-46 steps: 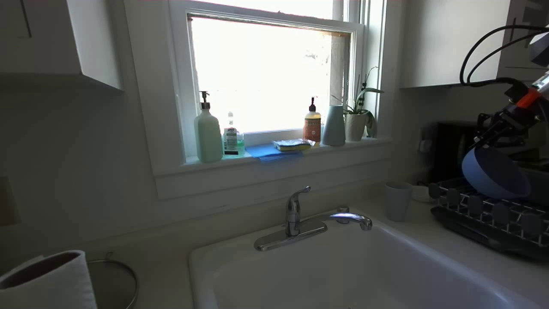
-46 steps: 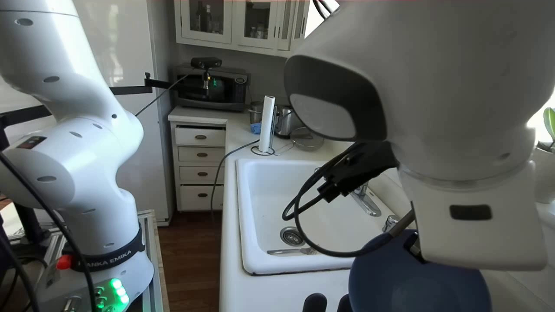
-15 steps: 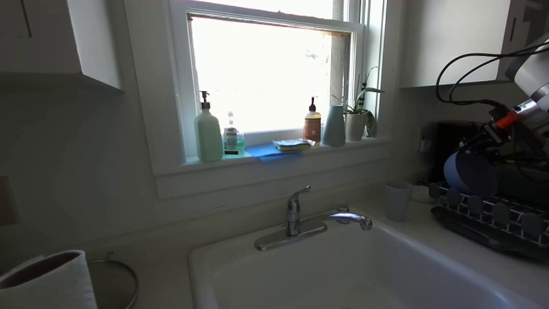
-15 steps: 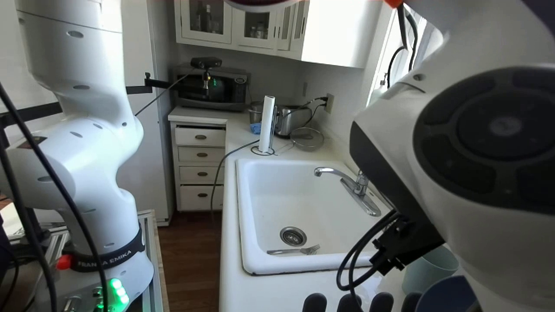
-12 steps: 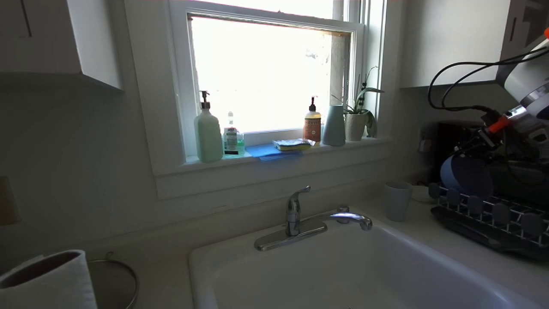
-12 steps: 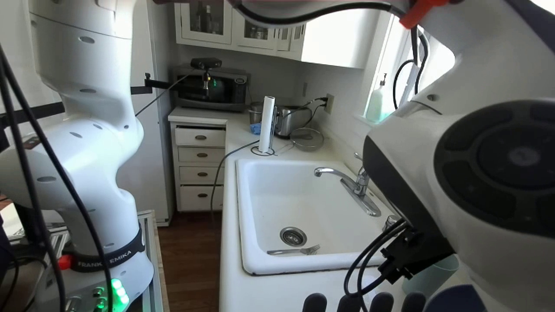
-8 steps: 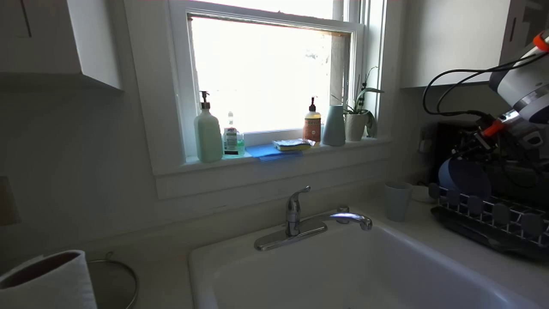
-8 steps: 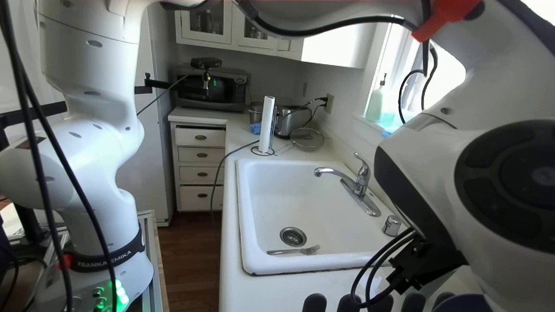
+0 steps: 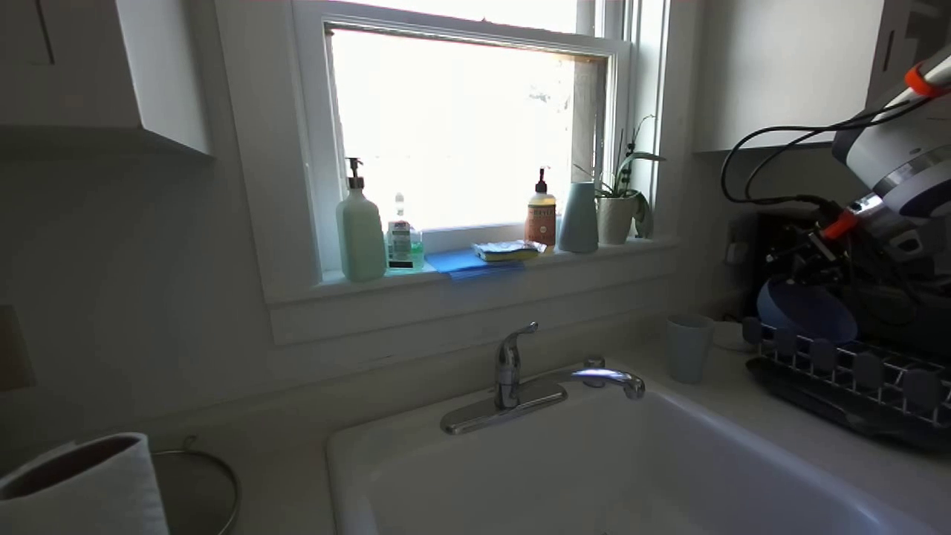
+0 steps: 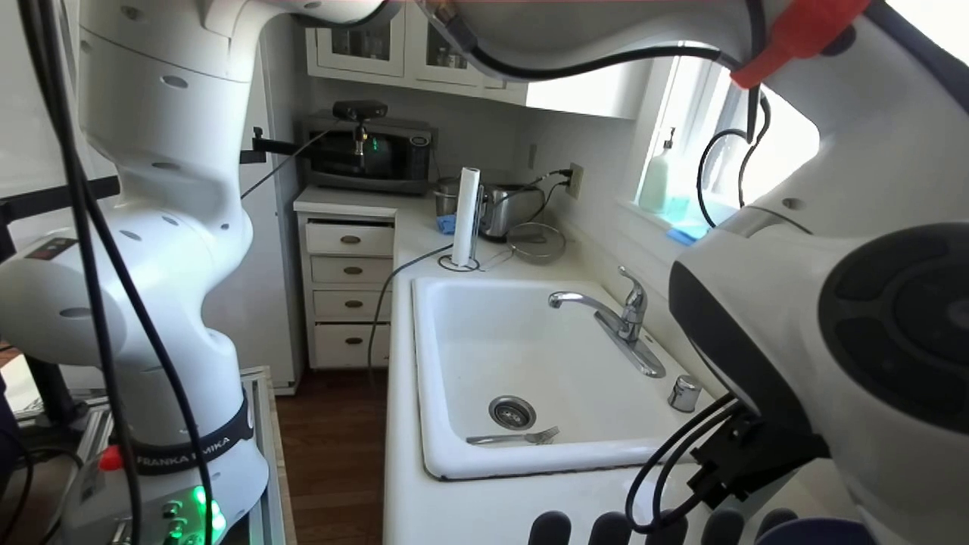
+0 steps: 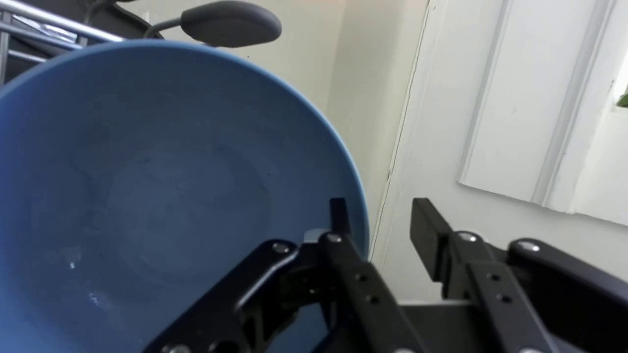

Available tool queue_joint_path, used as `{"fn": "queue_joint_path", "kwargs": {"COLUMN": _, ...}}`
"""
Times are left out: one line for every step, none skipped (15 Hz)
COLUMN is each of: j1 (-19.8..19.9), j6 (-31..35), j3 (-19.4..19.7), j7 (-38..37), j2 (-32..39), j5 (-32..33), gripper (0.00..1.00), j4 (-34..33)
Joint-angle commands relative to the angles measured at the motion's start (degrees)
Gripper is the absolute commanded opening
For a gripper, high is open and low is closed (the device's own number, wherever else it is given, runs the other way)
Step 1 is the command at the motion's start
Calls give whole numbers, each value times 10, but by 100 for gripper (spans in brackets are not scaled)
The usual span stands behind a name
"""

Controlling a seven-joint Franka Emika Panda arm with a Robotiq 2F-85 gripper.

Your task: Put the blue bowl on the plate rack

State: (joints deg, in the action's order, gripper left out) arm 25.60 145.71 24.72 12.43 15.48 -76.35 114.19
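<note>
In the wrist view, the gripper (image 11: pixel 380 211) stood with its two fingers spread; no grip on the blue bowl (image 11: pixel 167 162) was evident. The bowl's rim passed between the fingertips, one above the hollow, one outside and clear of the wall. Contact at the inner finger could not be determined. The gap suggested that the plate rack (image 11: pixel 64 22), its bars visible beyond the far rim, carried the load and that release was nearly complete; withdrawal along the line of the fingers was the likely next requirement. The visible interior of the bowl held only small bright spots, possibly water.

In an exterior view, the bowl (image 9: pixel 810 319) lay tilted at the rack, just behind its capped edge, which presumably served to keep it from sliding out; the seating itself was partly hidden. A grey cup (image 9: pixel 689 349) stood upright on the counter (image 9: pixel 732 405) near the rack, contents not visible. A pale pot (image 9: pixel 615 221) held a plant (image 9: pixel 645 215).

In an exterior view, the sink (image 10: pixel 522 462) contained a fork (image 10: pixel 506 438), near the drain (image 10: pixel 512 413). Only an edge of the bowl showed at the lower border; the gripper's fingers were not visible.
</note>
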Motion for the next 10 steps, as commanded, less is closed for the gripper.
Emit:
{"fn": "queue_joint_path", "kwargs": {"j1": 12, "j6": -5, "j3": -7, "j7": 2, "j2": -8, "j5": -3, "gripper": 69, "j4": -4}}
{"fn": "queue_joint_path", "kwargs": {"j1": 11, "j6": -3, "j3": -6, "j7": 2, "j2": -16, "j5": 0, "gripper": 77, "j4": -1}}
{"fn": "queue_joint_path", "kwargs": {"j1": 10, "j6": -4, "j3": -5, "j7": 3, "j2": -25, "j5": 4, "gripper": 84, "j4": 4}}
{"fn": "queue_joint_path", "kwargs": {"j1": 10, "j6": -5, "j3": -2, "j7": -1, "j2": -34, "j5": 14, "gripper": 92, "j4": 8}}
{"fn": "queue_joint_path", "kwargs": {"j1": 9, "j6": -9, "j3": 0, "j7": -6, "j2": -44, "j5": 26, "gripper": 98, "j4": 13}}
{"fn": "queue_joint_path", "kwargs": {"j1": 8, "j6": -8, "j3": 2, "j7": -10, "j2": -53, "j5": 41, "gripper": 100, "j4": 19}}
{"fn": "queue_joint_path", "kwargs": {"j1": 7, "j6": -14, "j3": 5, "j7": -17, "j2": -63, "j5": 60, "gripper": 100, "j4": 24}}
{"fn": "queue_joint_path", "kwargs": {"j1": 4, "j6": -21, "j3": 9, "j7": -39, "j2": -72, "j5": 97, "gripper": 100, "j4": 33}}
{"fn": "queue_joint_path", "kwargs": {"j1": 4, "j6": -33, "j3": 11, "j7": -48, "j2": -83, "j5": 128, "gripper": 100, "j4": 39}}
{"fn": "queue_joint_path", "kwargs": {"j1": 4, "j6": -49, "j3": 12, "j7": -56, "j2": -94, "j5": 165, "gripper": 100, "j4": 48}}
